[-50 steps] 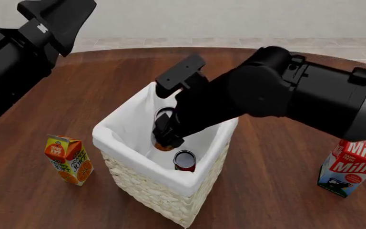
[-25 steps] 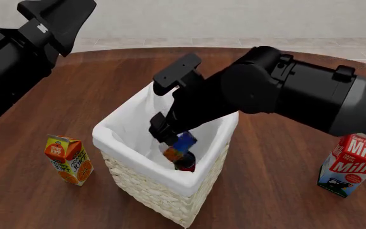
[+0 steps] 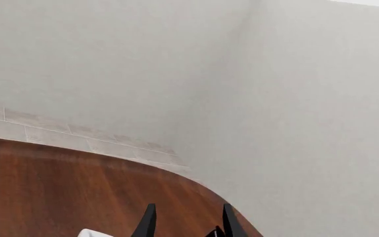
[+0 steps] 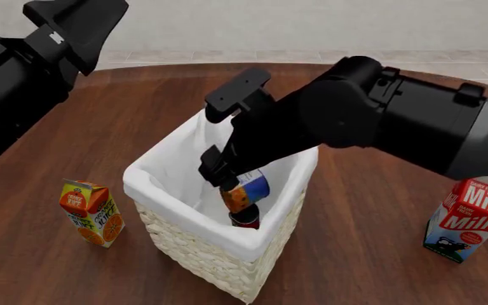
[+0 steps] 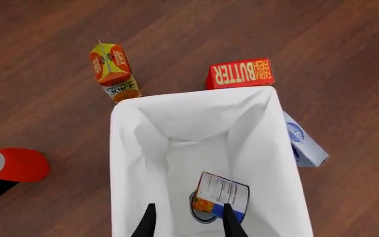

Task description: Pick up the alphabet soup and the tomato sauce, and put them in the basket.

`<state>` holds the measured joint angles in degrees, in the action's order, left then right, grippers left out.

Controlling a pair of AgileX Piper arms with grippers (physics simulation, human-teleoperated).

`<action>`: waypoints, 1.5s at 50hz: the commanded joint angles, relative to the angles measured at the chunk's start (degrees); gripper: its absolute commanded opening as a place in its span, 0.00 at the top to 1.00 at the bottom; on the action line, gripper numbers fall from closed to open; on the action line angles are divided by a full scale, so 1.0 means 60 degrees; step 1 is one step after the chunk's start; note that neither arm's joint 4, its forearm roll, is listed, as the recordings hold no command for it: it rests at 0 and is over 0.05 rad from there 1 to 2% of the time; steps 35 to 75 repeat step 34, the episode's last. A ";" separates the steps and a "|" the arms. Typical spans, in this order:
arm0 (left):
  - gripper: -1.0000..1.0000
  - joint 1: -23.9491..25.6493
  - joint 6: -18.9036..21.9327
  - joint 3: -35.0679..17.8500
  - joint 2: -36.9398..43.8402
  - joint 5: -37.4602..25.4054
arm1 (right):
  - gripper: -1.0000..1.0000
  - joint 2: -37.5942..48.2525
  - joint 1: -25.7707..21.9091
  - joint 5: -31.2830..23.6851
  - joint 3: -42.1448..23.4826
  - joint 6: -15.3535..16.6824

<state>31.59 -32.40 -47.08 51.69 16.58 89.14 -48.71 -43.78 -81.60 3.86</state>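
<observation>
Right jaws [image 5: 187, 223] spread – alphabet soup [image 4: 246, 190] tilted, partly hides tomato sauce [image 4: 245, 220] in basket [image 4: 195, 244]; left jaws [image 3: 187, 225] spread.

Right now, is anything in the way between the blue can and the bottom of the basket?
Yes. The alphabet soup, tilted under the open right gripper, is inside the basket, over the tomato sauce standing on the bottom.
</observation>
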 commanded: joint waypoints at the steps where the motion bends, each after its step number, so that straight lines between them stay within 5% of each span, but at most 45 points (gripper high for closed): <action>1: 0.00 0.0000 0.0000 0.0000 0.0000 0.0000 | 0.00 -0.0110 0.0010 -0.0104 -0.0074 0.0037; 34: 0.00 0.0000 0.0000 0.0000 0.0000 0.0000 | 0.00 -0.0267 0.0287 -0.0830 -0.1266 0.0253; 75: 0.00 0.0000 0.0000 0.0000 0.0000 0.0000 | 0.00 -0.0267 0.0287 -0.0830 -0.1266 0.0253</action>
